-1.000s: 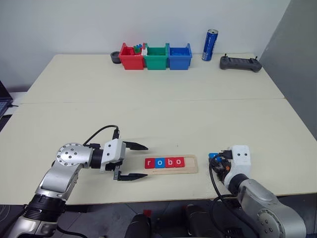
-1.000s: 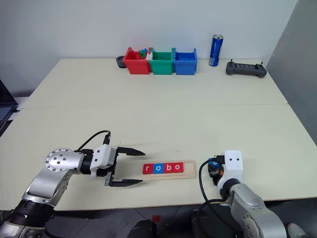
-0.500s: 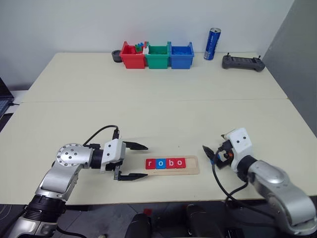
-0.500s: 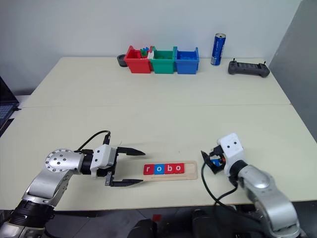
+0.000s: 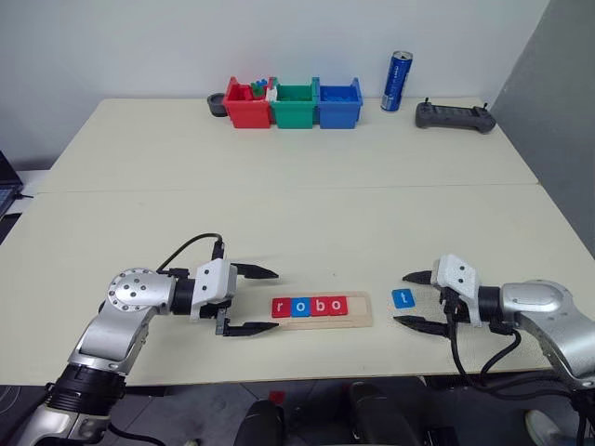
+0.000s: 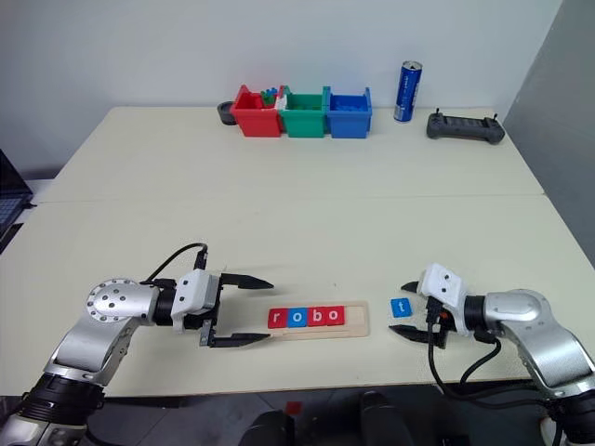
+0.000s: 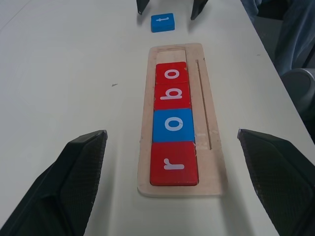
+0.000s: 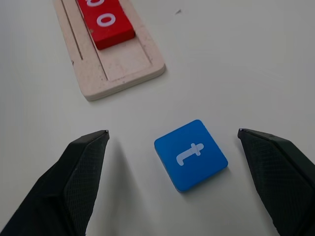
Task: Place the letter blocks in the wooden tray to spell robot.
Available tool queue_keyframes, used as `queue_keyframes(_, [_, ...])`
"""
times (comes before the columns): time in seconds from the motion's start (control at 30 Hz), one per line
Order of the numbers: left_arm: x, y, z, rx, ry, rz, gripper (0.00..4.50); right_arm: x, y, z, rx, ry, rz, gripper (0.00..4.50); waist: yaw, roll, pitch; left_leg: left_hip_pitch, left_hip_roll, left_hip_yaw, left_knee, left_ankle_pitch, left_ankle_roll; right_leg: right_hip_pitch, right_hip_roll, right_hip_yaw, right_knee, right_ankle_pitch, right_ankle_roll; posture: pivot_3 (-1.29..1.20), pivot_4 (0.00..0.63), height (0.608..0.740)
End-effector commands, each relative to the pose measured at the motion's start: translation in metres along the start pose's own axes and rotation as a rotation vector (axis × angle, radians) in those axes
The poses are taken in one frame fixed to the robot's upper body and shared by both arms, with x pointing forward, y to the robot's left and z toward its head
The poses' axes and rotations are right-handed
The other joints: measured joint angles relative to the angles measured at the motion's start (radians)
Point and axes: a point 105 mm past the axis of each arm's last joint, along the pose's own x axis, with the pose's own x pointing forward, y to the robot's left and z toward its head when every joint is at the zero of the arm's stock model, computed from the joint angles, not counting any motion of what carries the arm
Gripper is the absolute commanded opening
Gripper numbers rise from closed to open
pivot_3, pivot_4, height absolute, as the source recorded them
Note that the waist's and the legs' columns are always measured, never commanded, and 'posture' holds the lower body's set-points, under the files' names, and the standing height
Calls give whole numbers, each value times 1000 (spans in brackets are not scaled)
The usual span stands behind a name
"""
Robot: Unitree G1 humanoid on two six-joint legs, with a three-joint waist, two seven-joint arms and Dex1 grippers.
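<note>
The wooden tray (image 5: 362,308) lies near the table's front edge. Four letter blocks sit in it, reading r (image 5: 282,307), o (image 5: 298,307), b (image 5: 318,306), o (image 5: 337,305); its right end is bare. A blue t block (image 5: 403,297) lies flat on the table just right of the tray. My right gripper (image 5: 402,299) is open, its fingers on either side of the t block and apart from it (image 8: 191,154). Left of the tray, my left gripper (image 5: 275,301) is open and holds nothing, pointing along the tray (image 7: 216,147).
Red (image 5: 247,104), green (image 5: 295,103) and blue (image 5: 338,102) bins stand in a row at the table's back edge, beside a dark bowl (image 5: 217,105). A blue can (image 5: 397,82) and a black controller (image 5: 454,116) are at the back right.
My right gripper has opened and let go of the blue t block, which now lies on the table. The right arm has turned its gripper almost on the spot. The left arm has kept still.
</note>
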Motion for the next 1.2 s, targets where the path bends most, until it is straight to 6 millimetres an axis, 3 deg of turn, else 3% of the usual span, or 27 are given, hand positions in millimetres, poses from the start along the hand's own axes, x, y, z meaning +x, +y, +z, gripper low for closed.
queue_keyframes(0.03, [2,-2,6,33,-13,0,4500,1,-5,5,-62,2,30,4463,0,0,0,0,0,0,0,0,0,0,0,0,0,0,0,0,150,740])
queue_keyframes(0.17, [1,-3,8,37,-6,1,4500,3,-6,-1,-71,33,55,4463,2,0,0,0,0,0,0,0,0,0,0,0,0,0,-1,0,150,740])
queue_keyframes(0.23, [0,-2,9,38,-2,1,4500,3,-4,-2,-71,39,67,4100,4,0,0,0,0,0,0,0,0,0,0,0,0,0,-1,0,150,740])
queue_keyframes(0.4, [-1,0,12,42,5,4,4500,4,-2,0,-74,33,84,2442,4,0,0,0,0,0,0,0,0,0,0,0,0,1,-1,0,150,740])
queue_keyframes(0.5, [-2,1,13,43,9,6,4500,5,1,11,-106,4,98,1435,4,0,0,0,0,0,0,0,0,0,0,0,1,1,-1,0,150,740])
queue_keyframes(0.73, [-4,2,9,41,16,13,4500,13,22,62,-194,-86,183,1448,4,0,0,1,0,-1,0,0,0,0,0,0,1,1,-1,0,150,740])
queue_keyframes(0.97, [-6,0,3,37,20,18,4500,36,22,62,-229,12,164,1448,15,0,0,0,0,-1,0,0,0,0,0,-1,1,1,-1,0,150,740])
queue_keyframes(1.2, [-7,0,1,40,14,20,4500,46,20,58,-228,40,167,1448,21,0,0,0,0,-1,0,0,0,0,0,-1,1,1,-1,0,150,740])
